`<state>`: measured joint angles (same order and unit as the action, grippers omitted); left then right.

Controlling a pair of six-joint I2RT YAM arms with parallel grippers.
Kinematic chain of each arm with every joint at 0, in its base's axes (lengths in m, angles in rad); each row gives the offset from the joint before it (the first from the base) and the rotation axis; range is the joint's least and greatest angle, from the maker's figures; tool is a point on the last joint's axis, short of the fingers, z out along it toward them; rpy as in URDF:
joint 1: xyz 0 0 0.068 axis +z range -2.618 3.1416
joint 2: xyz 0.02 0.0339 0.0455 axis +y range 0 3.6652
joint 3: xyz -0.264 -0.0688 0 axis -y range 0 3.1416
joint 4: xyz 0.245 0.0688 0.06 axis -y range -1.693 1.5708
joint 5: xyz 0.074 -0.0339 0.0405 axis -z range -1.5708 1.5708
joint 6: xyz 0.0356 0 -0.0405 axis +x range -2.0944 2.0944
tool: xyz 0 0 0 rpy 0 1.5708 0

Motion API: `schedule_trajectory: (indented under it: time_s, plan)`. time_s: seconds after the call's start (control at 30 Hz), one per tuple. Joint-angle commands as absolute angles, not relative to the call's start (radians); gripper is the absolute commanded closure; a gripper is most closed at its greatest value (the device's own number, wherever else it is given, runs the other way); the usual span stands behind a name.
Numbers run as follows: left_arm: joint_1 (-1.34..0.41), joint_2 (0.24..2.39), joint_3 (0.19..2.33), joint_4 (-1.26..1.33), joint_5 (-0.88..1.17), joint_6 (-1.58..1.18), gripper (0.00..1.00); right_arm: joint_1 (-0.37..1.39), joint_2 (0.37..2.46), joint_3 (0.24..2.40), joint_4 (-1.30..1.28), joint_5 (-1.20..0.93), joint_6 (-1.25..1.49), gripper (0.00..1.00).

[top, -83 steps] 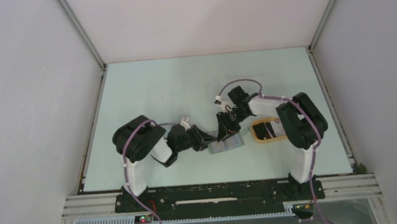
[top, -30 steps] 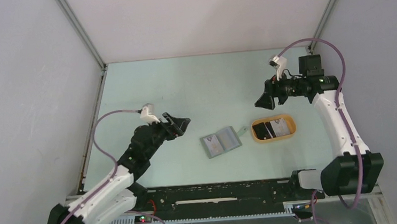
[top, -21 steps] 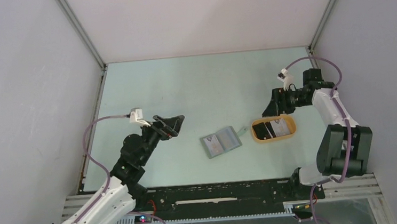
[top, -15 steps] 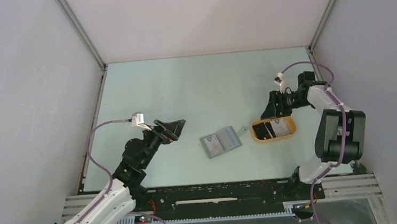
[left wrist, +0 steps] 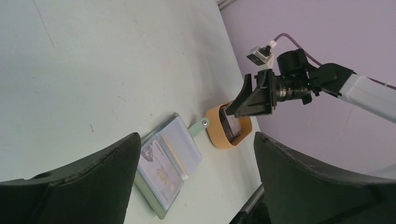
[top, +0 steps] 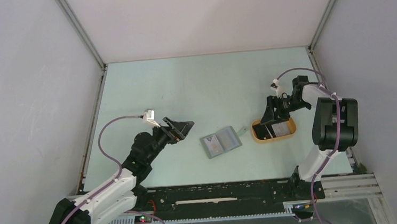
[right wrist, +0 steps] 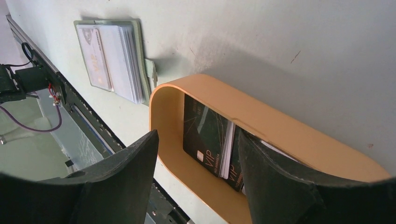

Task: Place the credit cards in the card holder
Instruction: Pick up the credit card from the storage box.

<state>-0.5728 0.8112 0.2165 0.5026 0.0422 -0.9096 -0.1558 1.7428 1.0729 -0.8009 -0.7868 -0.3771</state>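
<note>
The left gripper (left wrist: 196,140) hangs well above the table (left wrist: 93,56) with its jaws spread wide and nothing between them. Just ahead of its tips lies the card holder (left wrist: 170,163), opened flat with the pale inner slots facing up. A pale card printed "VIP" shows in one half, and a small tab (left wrist: 200,126) sticks out from the edge farthest from this gripper. The gripper is clear of the wallet and touches nothing.

The right gripper (right wrist: 198,135) is also open, though less widely, and it holds nothing. Directly beneath it, framed between its jaws, sits the tan oval tray (right wrist: 280,135) with the credit cards (right wrist: 205,140) inside. A black one marked "VIP" lies nearest the rounded end, and the edges of others show beside it. Whether the jaw tips touch the tray's rim cannot be told.

Seen from this gripper, the card holder lies past the tray's rounded end, just beside it, with the tab pointing toward the tray. From the left gripper the order is the card holder first, then the tray, then the right gripper over the tray.
</note>
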Motion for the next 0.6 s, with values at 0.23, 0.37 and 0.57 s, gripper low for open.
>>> schedule_trajectory:
  time_s: [0.23, 0.37, 0.57]
  plan:
    - [-0.572, 0.823, 0.217, 0.600, 0.078, -0.940, 0.05, -0.136, 1.801, 1.078, -0.812, -0.792, -0.380, 0.29]
    - [-0.572, 0.825, 0.214, 0.603, 0.080, -0.943, 0.05, -0.128, 1.816, 1.077, -0.818, -0.808, -0.382, 0.30]
    - [-0.574, 0.831, 0.214, 0.606, 0.084, -0.947, 0.05, -0.127, 1.844, 1.096, -0.859, -0.866, -0.405, 0.31]
